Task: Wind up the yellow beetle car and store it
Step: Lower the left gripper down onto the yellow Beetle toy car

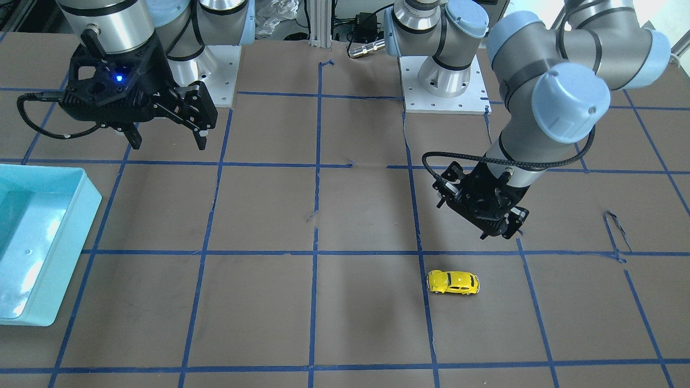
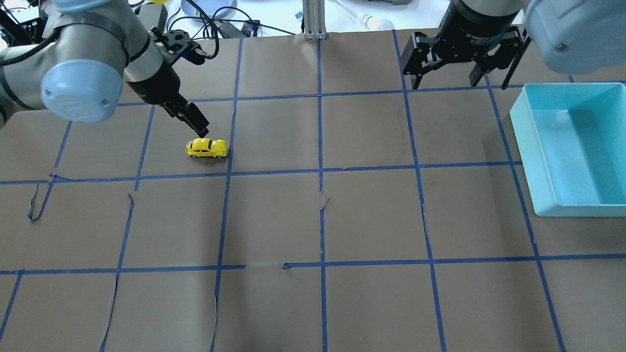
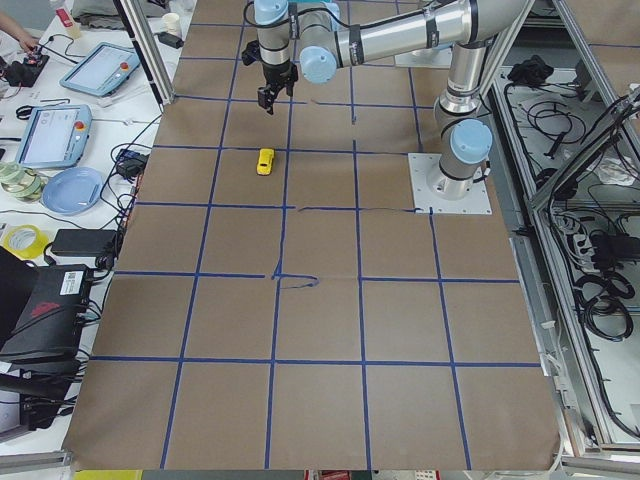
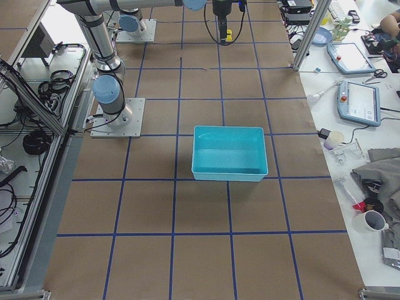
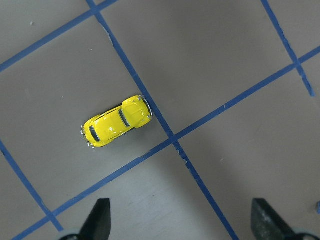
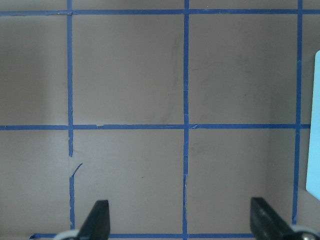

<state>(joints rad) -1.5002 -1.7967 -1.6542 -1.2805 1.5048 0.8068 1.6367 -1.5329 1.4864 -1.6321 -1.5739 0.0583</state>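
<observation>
The yellow beetle car [image 2: 207, 148] stands on its wheels on the brown table, also in the front view [image 1: 453, 282], the left-side view [image 3: 265, 161] and the left wrist view [image 5: 116, 121]. My left gripper [image 2: 198, 124] hangs open and empty above the table just beside the car, also in the front view [image 1: 504, 229]; its fingertips [image 5: 100, 216] show wide apart. My right gripper [image 2: 445, 80] is open and empty, raised at the far side near the bin, also in the front view [image 1: 164, 137]; its fingertips [image 6: 99, 217] are spread.
A light-blue open bin [image 2: 572, 146] sits at the table's right side, also in the front view [image 1: 38, 237] and the right-side view [image 4: 228, 153]. Blue tape lines grid the brown table cover, with a few torn strips [image 2: 41, 198].
</observation>
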